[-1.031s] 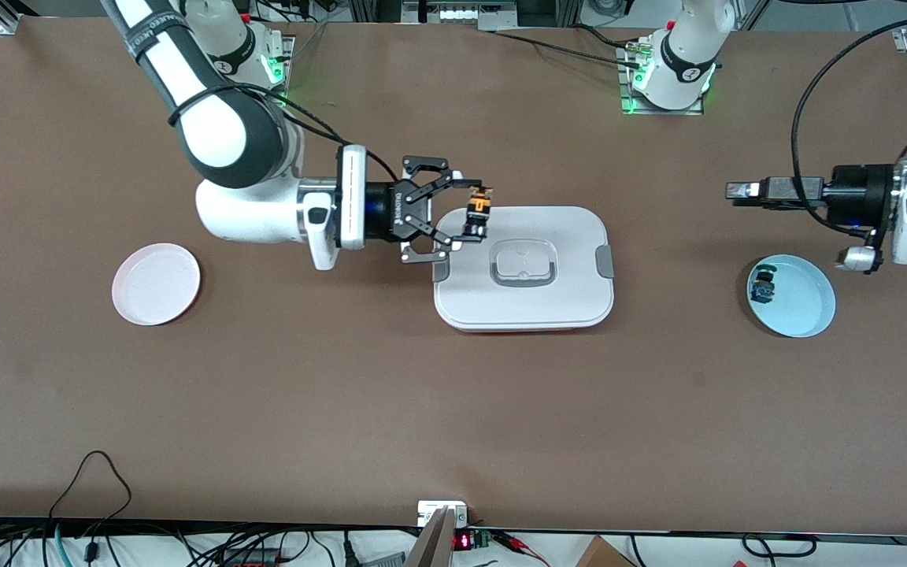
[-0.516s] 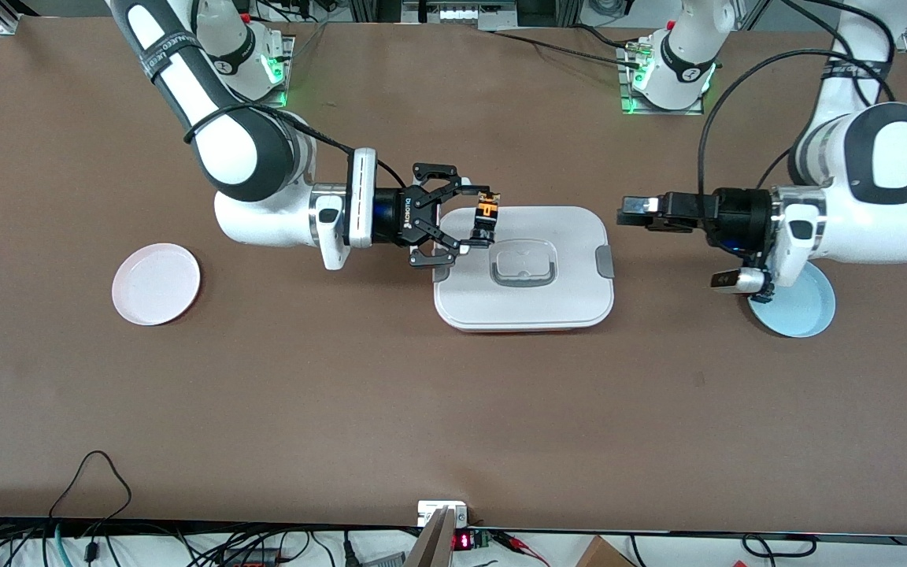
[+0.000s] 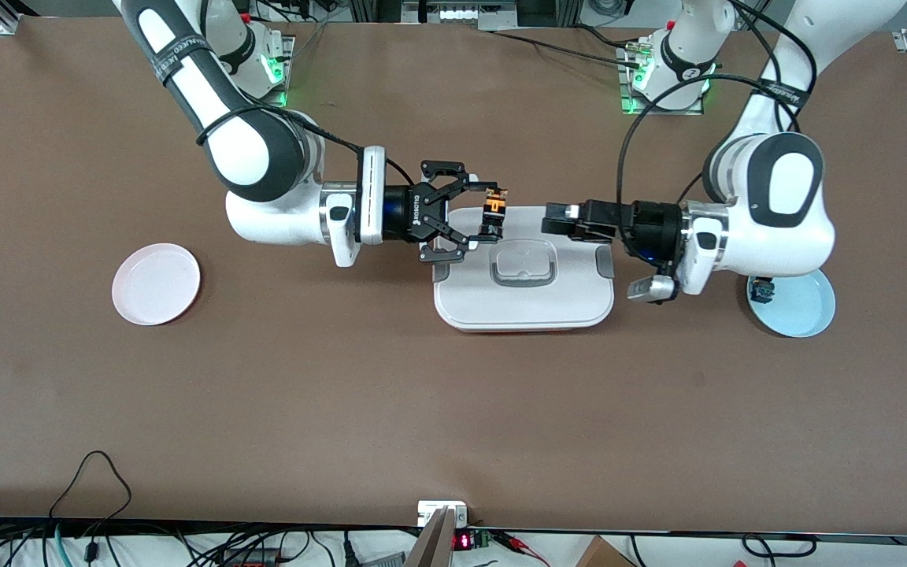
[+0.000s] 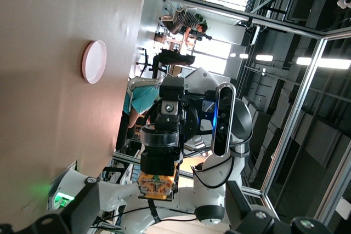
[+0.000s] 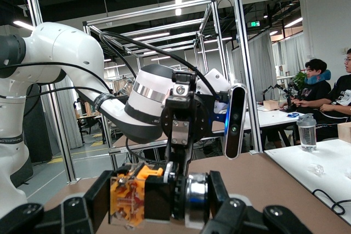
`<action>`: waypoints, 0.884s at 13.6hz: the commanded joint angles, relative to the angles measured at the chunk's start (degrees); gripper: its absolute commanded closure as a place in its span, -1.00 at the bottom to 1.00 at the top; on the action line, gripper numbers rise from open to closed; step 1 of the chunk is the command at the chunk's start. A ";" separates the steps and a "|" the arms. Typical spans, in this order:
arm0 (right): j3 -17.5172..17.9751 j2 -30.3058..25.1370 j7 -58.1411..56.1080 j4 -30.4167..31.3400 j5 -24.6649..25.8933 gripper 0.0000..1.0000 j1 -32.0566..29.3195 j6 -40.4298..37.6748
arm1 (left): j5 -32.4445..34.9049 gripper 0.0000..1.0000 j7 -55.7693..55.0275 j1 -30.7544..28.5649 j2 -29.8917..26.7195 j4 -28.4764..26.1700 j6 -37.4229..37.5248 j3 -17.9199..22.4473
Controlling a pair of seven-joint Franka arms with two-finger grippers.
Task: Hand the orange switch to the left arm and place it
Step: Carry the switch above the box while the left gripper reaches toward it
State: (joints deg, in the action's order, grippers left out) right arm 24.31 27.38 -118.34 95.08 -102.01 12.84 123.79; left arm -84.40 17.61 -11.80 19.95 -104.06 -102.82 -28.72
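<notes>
While you look down from the front camera, your right end effector [image 3: 491,214] is clamped on the orange switch [image 3: 494,209], holding it in the air over the box [image 3: 524,295], above the lid edge nearest the robot bases. Your left end effector [image 3: 557,220] is level with it, also over the box lid toward the left arm's end, a short gap from the switch; you cannot tell from this view how wide its fingers stand. The box sits on the worktop [image 3: 453,409] directly under both, so it lies right below the handover point. Off the box toward the right arm's end lies a pink plate [image 3: 156,283]; toward the left arm's end, a blue plate [image 3: 796,303] carrying a small dark switch [image 3: 760,293], partly under the left arm.

From the left wrist view, you see the switch [image 4: 157,183] pinched by the right end effector [image 4: 158,187], facing you.

From the right wrist view, the switch [image 5: 129,195] fills the grip of your right end effector [image 5: 159,198], with the left end effector [image 5: 178,135] straight ahead of it.
</notes>
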 commanded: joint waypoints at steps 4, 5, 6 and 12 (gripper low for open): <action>-0.05 0.57 -1.55 -1.04 -1.35 1.00 0.61 0.57 | -1.91 -1.00 2.42 0.45 -0.17 -1.32 -4.41 -4.32; -0.05 0.57 -1.55 -1.04 -1.35 1.00 0.61 0.57 | -2.08 -0.94 3.82 0.72 -0.08 -1.14 -4.49 -4.41; -0.05 0.57 -1.55 -1.04 -1.35 1.00 0.70 0.66 | -2.26 -0.84 5.83 1.07 0.44 -1.14 -4.49 -4.41; -0.14 0.57 -1.46 -1.13 -1.43 1.00 0.70 0.92 | -2.35 0.40 16.40 1.78 2.91 -0.79 -4.41 -4.50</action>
State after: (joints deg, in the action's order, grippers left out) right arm 24.19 27.74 -119.13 95.31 -101.99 13.04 124.54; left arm -85.92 31.41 -10.43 22.23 -104.92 -106.62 -32.92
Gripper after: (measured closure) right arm 0.256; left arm 0.581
